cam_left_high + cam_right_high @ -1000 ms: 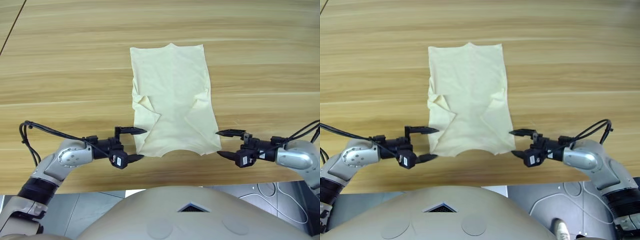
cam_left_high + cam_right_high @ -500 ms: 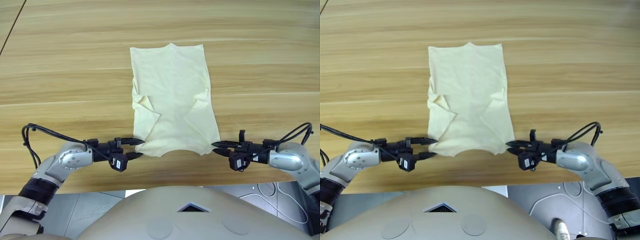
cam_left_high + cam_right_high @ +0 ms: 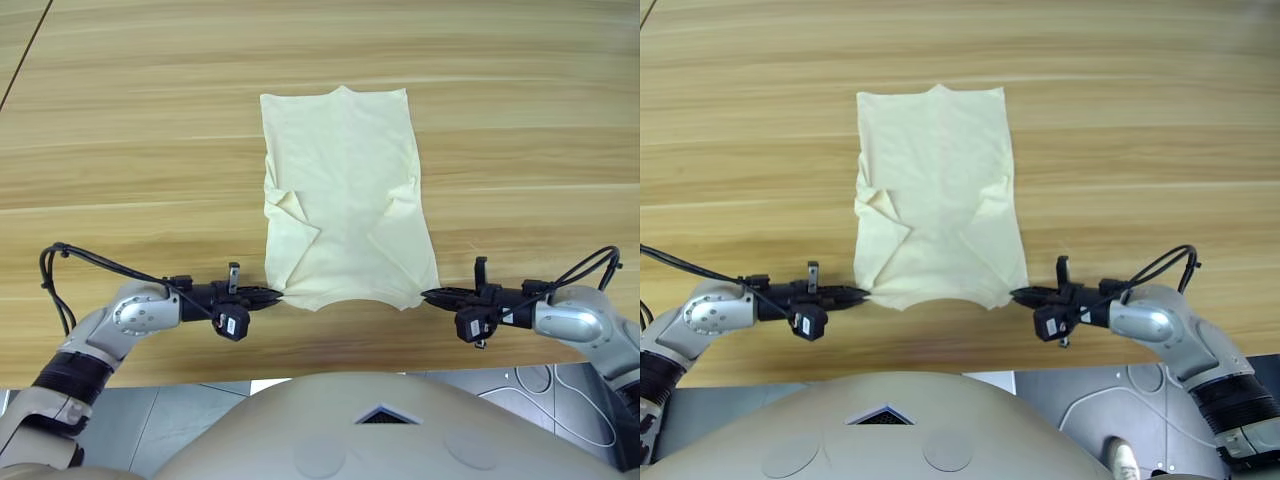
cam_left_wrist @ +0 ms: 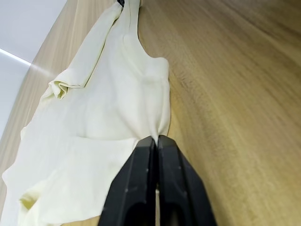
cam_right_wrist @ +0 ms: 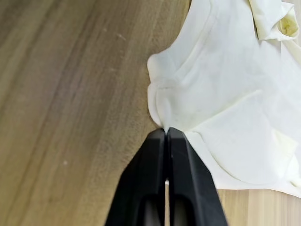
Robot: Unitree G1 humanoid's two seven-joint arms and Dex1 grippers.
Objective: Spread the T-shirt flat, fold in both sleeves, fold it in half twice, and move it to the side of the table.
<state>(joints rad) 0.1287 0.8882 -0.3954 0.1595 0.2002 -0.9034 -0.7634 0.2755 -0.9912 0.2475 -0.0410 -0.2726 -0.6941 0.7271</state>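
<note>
Two corners of cloth are pinched: the left gripper point(image 3: 272, 296) is clamped on the T-shirt's point(image 3: 340, 190) lower-left corner, the right gripper point(image 3: 428, 295) on its lower-right. The shirt lies mid-frame on the wooden table point(image 3: 130, 130), long axis vertical, neckline at the bottom, hem toward the top, sleeves folded inward.

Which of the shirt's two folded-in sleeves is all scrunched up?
The left sleeve, on the robot's left side. Its cuff is bunched into a lump, while the right sleeve lies folded much flatter.
</note>
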